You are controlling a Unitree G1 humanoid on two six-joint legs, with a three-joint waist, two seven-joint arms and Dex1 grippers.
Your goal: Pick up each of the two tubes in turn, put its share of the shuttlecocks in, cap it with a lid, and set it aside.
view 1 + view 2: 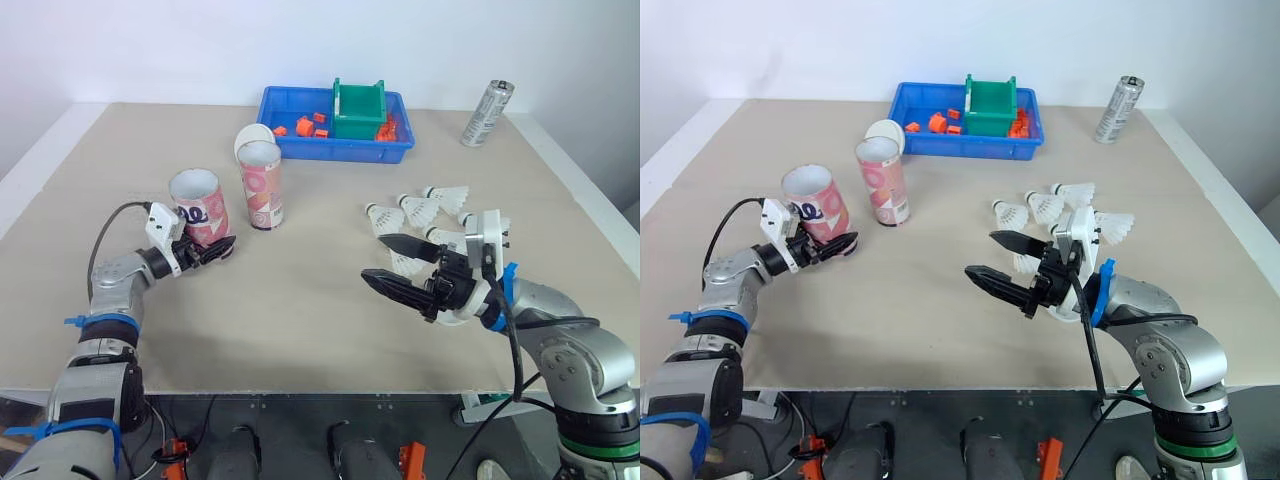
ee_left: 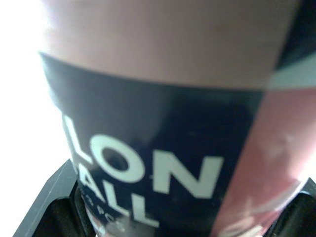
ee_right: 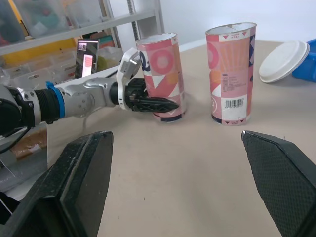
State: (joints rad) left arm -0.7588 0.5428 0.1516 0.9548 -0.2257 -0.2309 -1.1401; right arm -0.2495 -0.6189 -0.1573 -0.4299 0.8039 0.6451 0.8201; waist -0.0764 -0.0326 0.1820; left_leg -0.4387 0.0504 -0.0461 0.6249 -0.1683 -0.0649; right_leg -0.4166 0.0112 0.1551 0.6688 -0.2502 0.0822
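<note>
Left eye view is showing the table (image 1: 300, 310) with the near tube (image 1: 197, 203) standing upright, the left gripper (image 1: 222, 246) clasping its base; the right gripper (image 1: 375, 258) is hanging wide open, shuttlecocks (image 1: 420, 210) lying just beside it.

Bare bench (image 1: 300, 300) lies between the 2 grippers, free for either to cross. Only a narrow gap parts the 2 tubes: the left gripper (image 1: 215, 250) clasps the left tube (image 1: 199, 208) low, and a lid (image 1: 250, 135) sits close behind the right tube (image 1: 262, 185). Shuttlecocks (image 1: 420, 210) crowd the bench just beyond the spread fingers of the right gripper (image 1: 375, 258); a blue tray (image 1: 300, 150) bars the far side.
</note>
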